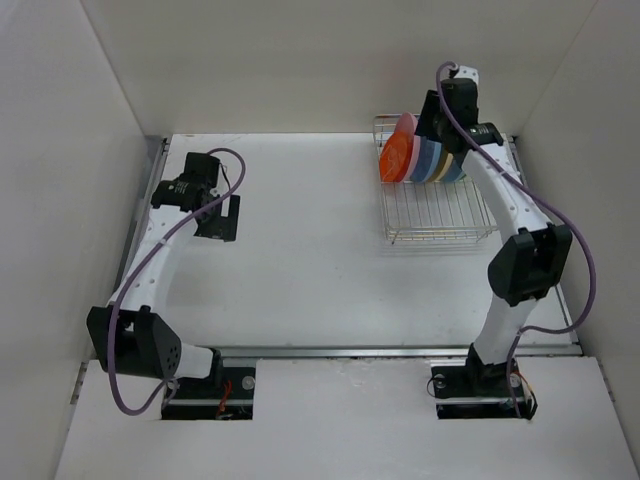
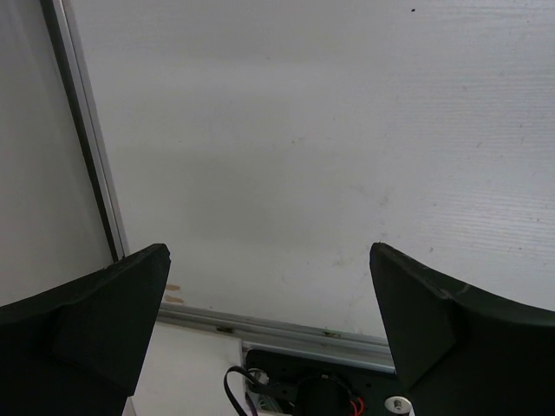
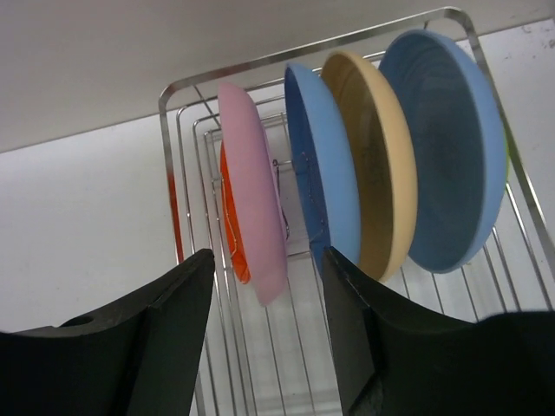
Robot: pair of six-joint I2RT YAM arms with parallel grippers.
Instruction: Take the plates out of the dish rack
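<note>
The dish rack point(image 1: 440, 215), silver wire, stands at the back right of the table. Several plates stand upright in its far end: orange point(image 3: 232, 234), pink point(image 3: 256, 199), dark blue point(image 3: 325, 165), tan point(image 3: 377, 173) and light blue point(image 3: 447, 147). My right gripper point(image 3: 267, 269) hangs over that row, and the pink plate's rim lies between its fingers with a gap on each side, so it is open. The orange plate point(image 1: 398, 160) faces the table's middle. My left gripper point(image 2: 269, 260) is wide open over bare table at the left, holding nothing.
White walls enclose the table on the left, back and right. The near half of the rack point(image 3: 169, 173) holds no plates. A metal rail point(image 2: 286, 325) runs along the table's near edge by the left arm's base.
</note>
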